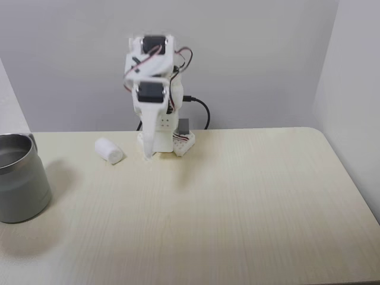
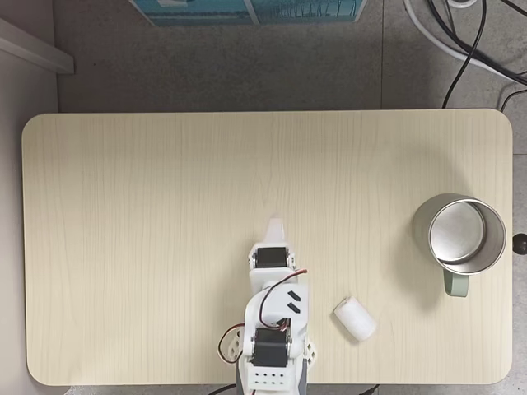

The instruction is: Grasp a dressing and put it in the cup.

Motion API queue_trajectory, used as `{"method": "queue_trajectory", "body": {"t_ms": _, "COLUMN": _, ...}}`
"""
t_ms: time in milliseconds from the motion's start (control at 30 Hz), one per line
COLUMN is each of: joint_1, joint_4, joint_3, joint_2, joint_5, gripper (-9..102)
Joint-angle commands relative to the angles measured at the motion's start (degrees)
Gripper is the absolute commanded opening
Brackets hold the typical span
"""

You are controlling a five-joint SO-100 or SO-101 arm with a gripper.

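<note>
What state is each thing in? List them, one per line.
dressing: lying on its side on the table, untouched, near the arm's base.
cup: upright, open top, nothing seen inside.
gripper: folded back over the base, tip pointing down at the table, holding nothing; jaws look shut.

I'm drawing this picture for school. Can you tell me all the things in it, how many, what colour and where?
Table: one, pale wood, rounded corners, holds everything.
Cup: one, grey metal, empty, at the table's right end in the view from above.
Dressing: one, white roll, lying on its side between cup and arm base, touching neither.
Cables: a few, black and white, on the floor by the far right corner.
Box: one, blue, on the floor beyond the table.
Arm: one, white with black motors, folded up at the near table edge.
Gripper: one, white, pointing down near the table.
</note>
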Motion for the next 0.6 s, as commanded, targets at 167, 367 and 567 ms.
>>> {"method": "queue_trajectory", "body": {"t_ms": 167, "joint_1": 11.8, "joint_4": 13.4, "joint_3": 28.1, "joint_2": 19.3, "joint_5": -5.1, "gripper": 0}}
{"method": "queue_trajectory", "body": {"t_ms": 367, "joint_1": 25.1, "joint_4": 20.8, "joint_3": 40.0, "joint_2": 27.0, "joint_5": -10.6, "gripper": 4}}
{"method": "queue_trajectory", "body": {"t_ms": 567, "joint_1": 36.6, "joint_4": 27.4, "joint_3": 44.6, "joint_2": 35.4, "joint_5": -17.1, "gripper": 10}}
